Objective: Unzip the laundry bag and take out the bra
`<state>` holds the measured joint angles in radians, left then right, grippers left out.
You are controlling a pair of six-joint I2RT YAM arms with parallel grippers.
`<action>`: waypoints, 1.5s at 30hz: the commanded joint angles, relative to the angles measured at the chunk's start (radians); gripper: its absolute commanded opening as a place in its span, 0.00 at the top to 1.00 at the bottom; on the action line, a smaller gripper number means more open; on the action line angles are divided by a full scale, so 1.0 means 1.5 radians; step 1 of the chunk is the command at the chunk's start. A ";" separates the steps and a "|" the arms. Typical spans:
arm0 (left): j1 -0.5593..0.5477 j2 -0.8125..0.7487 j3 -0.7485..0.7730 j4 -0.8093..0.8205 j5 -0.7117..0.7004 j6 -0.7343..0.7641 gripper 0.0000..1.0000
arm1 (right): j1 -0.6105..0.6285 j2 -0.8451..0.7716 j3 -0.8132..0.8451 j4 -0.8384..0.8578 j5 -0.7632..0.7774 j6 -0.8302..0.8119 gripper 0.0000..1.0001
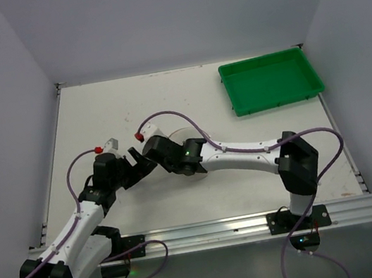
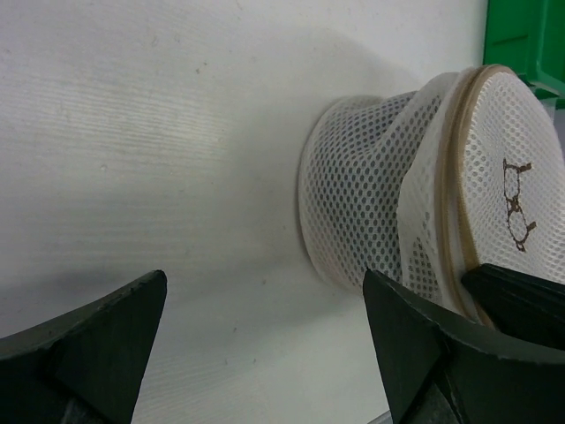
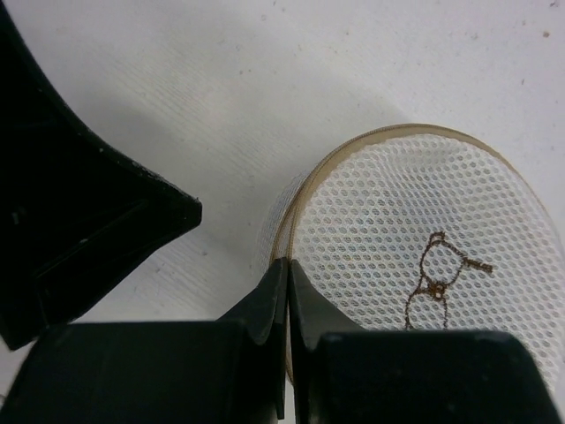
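Step in hand: judged from the layout, finding and pinching the zipper pull on the rim so the zip can be drawn round; the bag looks zipped shut and no bra is in sight.
Doing it well: the pinch should sit on the pull tab itself, not on mesh or the tan zipper band. The pull should then run along the curve of the rim while the other arm steadies the soft drum, or it will probably just slide or fold.
Risk: with nothing bracing the pouch, any tug is likely to drag the whole bag across the table.
Left arm: reaches forward from the near left corner, elbow low, wrist aimed right toward the bag.
Left gripper: jaws wide, holding nothing, one finger just beside the mesh side wall, apart from it.
Right arm: folds in from the near right, forearm lying leftward over the bag, which it largely covers in the top view.
Right gripper: fingers pressed together with no gap showing, tips at the tan band on the rim of the flat face. Whether the pull tab is caught between them cannot be told.
Laundry bag: stands upright mid-table under the right gripper and wrist, pictogram face turned up.
Green tray: far right corner, well apart from the bag.
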<state>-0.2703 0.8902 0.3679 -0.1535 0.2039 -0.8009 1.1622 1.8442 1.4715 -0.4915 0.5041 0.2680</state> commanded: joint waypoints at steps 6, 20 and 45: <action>0.005 -0.003 0.060 0.072 0.087 -0.023 0.06 | 0.002 -0.114 -0.015 0.039 0.017 0.025 1.00; 0.004 0.036 0.111 0.115 0.113 -0.049 0.09 | -0.023 -0.189 -0.066 0.040 0.038 0.082 1.00; -0.124 0.175 0.152 0.130 -0.037 -0.033 1.00 | -0.082 -0.418 -0.274 0.053 0.078 0.215 1.00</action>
<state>-0.4477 1.1629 0.6094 0.0139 0.1879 -0.8722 1.0592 1.3113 1.1198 -0.4397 0.5682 0.5030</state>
